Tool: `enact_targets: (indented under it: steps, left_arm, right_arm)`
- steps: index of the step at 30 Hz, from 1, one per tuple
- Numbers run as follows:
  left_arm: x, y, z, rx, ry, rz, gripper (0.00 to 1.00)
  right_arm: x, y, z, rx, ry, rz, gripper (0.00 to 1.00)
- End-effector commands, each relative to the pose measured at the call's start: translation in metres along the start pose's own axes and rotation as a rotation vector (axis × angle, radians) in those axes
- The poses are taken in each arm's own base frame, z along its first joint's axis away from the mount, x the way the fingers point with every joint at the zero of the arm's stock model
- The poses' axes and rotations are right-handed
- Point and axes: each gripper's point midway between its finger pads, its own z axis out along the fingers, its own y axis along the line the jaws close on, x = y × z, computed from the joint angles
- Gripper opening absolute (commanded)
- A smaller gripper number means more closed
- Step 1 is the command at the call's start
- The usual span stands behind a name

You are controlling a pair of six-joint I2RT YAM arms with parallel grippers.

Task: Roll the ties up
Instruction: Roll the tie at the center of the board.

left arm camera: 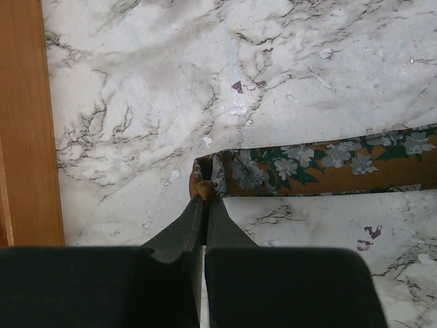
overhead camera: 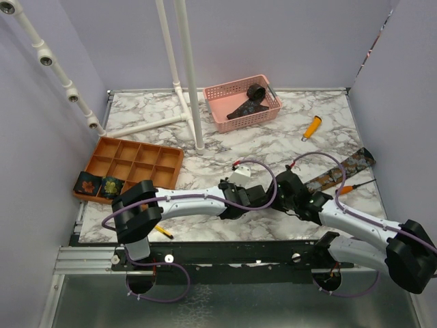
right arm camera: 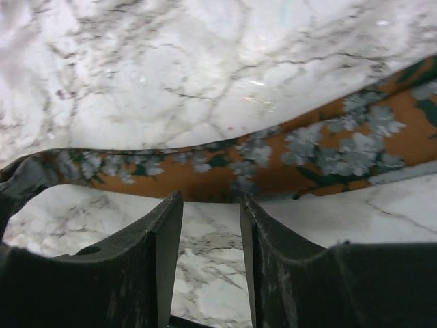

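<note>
Marble table (overhead camera: 273, 140) carried one unrolled tie (left arm camera: 321, 167) at centre-right. Left gripper (left arm camera: 205, 201) was clamped on its folded narrow end; right gripper (right arm camera: 210, 201) stood with jaws apart just beside the strip, holding nothing. Risk: so shallow a pinch could slip free once rolling begins.

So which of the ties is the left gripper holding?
The unrolled orange floral tie on the table; the left gripper pinches its end. Two coiled ties sit in the orange tray, a dark tie lies in the pink basket.
</note>
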Motion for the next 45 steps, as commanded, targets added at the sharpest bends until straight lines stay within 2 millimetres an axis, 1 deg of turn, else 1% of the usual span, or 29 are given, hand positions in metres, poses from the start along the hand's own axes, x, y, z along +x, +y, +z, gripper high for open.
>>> enact_targets:
  steps: [1,4,7,16,28,33,38,45]
  left_arm:
    - [-0.004,-0.005,-0.003,-0.041,-0.026,0.046,0.0]
    - [-0.003,-0.013,-0.002,-0.032,-0.021,0.055,0.0]
    - [-0.003,-0.024,-0.003,-0.007,-0.021,0.06,0.0]
    - [0.001,-0.058,-0.002,0.1,0.001,0.051,0.0]
    - [0.01,-0.087,0.01,0.166,0.022,0.057,0.0]
    - [0.012,-0.096,0.013,0.19,0.026,0.058,0.06]
    - [0.006,-0.102,0.011,0.216,0.013,0.043,0.06]
    - [-0.007,-0.103,0.009,0.212,-0.017,0.029,0.05]
  right_arm:
    - [0.011,-0.046,0.007,0.185,0.001,0.074,0.43]
    - [0.02,-0.053,0.011,0.189,0.02,0.115,0.43]
    - [0.023,-0.055,0.011,0.178,0.02,0.136,0.43]
    - [0.008,-0.043,-0.002,0.104,-0.037,0.121,0.45]
    - [0.01,-0.033,-0.011,0.035,-0.021,0.097,0.48]
    - [0.01,-0.031,-0.015,0.026,-0.018,0.089,0.49]
    - [0.007,-0.028,-0.018,0.014,-0.027,0.084,0.5]
    - [0.005,-0.027,-0.02,0.015,-0.032,0.077,0.5]
